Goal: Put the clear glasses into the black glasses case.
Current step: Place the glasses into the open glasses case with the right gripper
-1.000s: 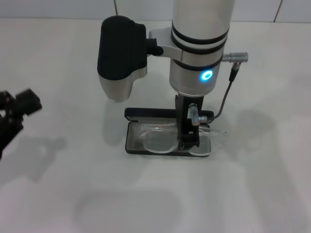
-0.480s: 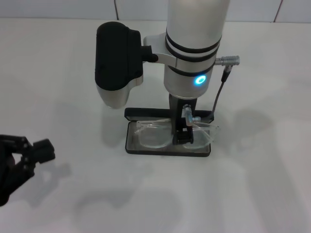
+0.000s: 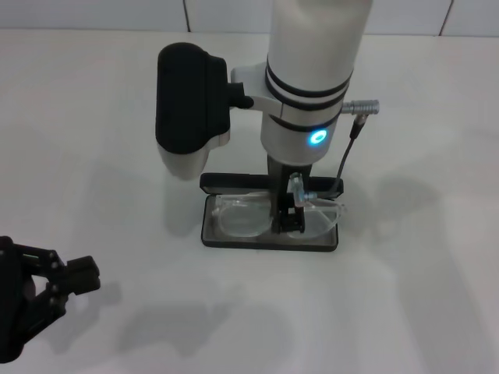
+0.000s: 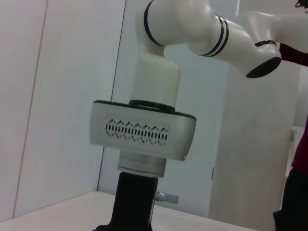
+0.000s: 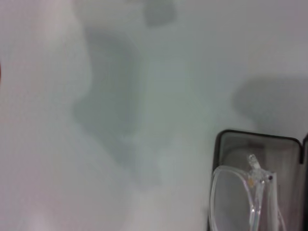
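Left gripper [image 3: 66, 274] hangs nearly closed, moving by the bench's near-left corner. Mid-bench, right gripper [image 3: 286, 216] seems to pinch the clear glasses [image 3: 269, 214] at the bridge, lenses just above the black glasses case [image 3: 269, 240]. Light, slippery plastic; bridge grip suits.

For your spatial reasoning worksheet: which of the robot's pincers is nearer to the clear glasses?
Right. The right pincer is directly on the clear glasses, over the open black glasses case. The left pincer sits far off toward the robot's left, nearer the body.

Clear glasses [image 3: 249, 214] are held just above the open black glasses case [image 3: 269, 241].
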Action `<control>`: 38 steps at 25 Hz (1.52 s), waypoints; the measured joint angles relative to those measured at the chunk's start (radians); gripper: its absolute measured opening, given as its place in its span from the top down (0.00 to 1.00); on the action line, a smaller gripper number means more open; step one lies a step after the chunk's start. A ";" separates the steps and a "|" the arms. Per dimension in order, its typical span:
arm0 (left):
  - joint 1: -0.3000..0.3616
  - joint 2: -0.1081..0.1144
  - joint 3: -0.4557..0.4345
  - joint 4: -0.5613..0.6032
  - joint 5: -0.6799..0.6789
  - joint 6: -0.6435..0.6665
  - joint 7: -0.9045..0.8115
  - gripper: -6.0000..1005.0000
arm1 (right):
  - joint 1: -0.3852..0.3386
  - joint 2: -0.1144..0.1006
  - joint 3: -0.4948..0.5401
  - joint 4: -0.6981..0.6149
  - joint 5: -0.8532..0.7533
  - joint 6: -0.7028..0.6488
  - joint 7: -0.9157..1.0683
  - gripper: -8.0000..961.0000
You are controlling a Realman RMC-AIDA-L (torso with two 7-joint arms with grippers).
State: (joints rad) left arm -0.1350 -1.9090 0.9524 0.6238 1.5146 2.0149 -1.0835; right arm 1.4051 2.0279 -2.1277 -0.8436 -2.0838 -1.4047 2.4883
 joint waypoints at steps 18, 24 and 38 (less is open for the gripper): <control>-0.006 -0.021 -0.006 -0.013 0.027 -0.001 0.008 0.92 | -0.003 0.000 -0.080 0.017 0.013 0.080 0.000 0.88; -0.004 -0.023 -0.002 -0.018 0.027 -0.003 0.017 0.92 | -0.003 0.000 -0.082 0.028 0.011 0.094 -0.006 0.88; -0.004 -0.028 -0.005 -0.018 0.035 -0.004 0.017 0.92 | -0.003 0.000 -0.097 0.031 0.020 0.108 -0.009 0.88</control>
State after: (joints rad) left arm -0.1391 -1.9374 0.9478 0.6058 1.5495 2.0109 -1.0661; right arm 1.4019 2.0279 -2.2243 -0.8127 -2.0637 -1.2970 2.4788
